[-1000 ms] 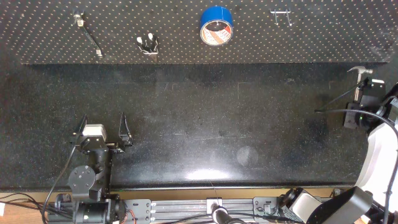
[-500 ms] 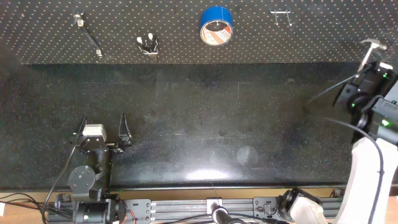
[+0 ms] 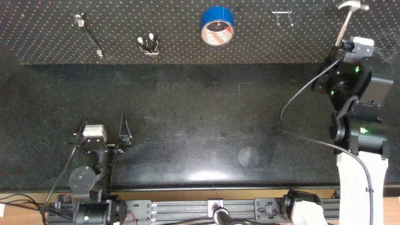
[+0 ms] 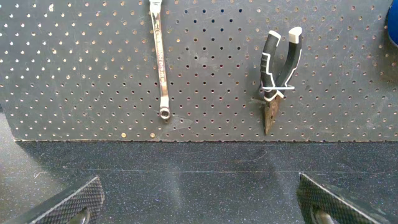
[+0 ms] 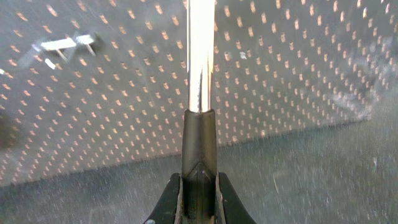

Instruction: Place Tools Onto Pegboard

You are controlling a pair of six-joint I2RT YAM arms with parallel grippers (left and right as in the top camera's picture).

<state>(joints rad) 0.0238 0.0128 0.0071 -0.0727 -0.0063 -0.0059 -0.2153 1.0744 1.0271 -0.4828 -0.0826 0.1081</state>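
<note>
In the top view's upper right, the hammer is raised before the pegboard, with the right gripper fingers clamped on its black grip. It is likely rigid and head-heavy, with a slick shaft, so that grip suits best. The left gripper sits lower left, fingers apart.

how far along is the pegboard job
Done: wrench, pliers and tape roll hang on the pegboard. In hand: the right gripper, jaws shut, holds the hammer by its handle, head near the board's right end. Left: hang it, perhaps on the bare hook. The left gripper sits open over the table.
</note>
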